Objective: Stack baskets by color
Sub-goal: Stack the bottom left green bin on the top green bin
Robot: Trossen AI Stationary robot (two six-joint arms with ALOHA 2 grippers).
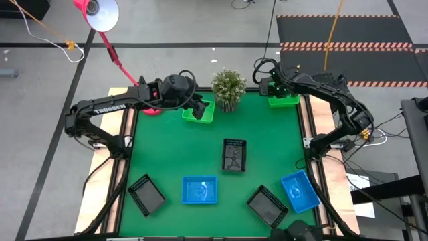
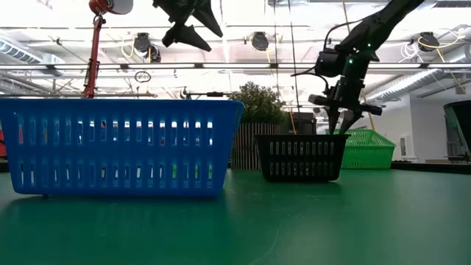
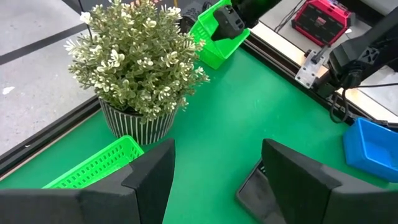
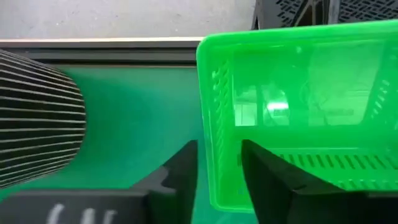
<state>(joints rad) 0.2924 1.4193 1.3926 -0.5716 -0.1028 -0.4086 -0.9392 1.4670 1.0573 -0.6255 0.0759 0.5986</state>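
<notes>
there, bright green slatted basket (image 4: 298, 112)

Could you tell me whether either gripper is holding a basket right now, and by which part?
The right gripper straddles the side wall of a green basket; a firm hold cannot be told. The left gripper holds nothing.

One marking is legible: the word "TROSSEN" is printed in white capitals along the left arm (image 1: 110, 110) in the high view. No other text, number or sign can be read elsewhere.
</notes>
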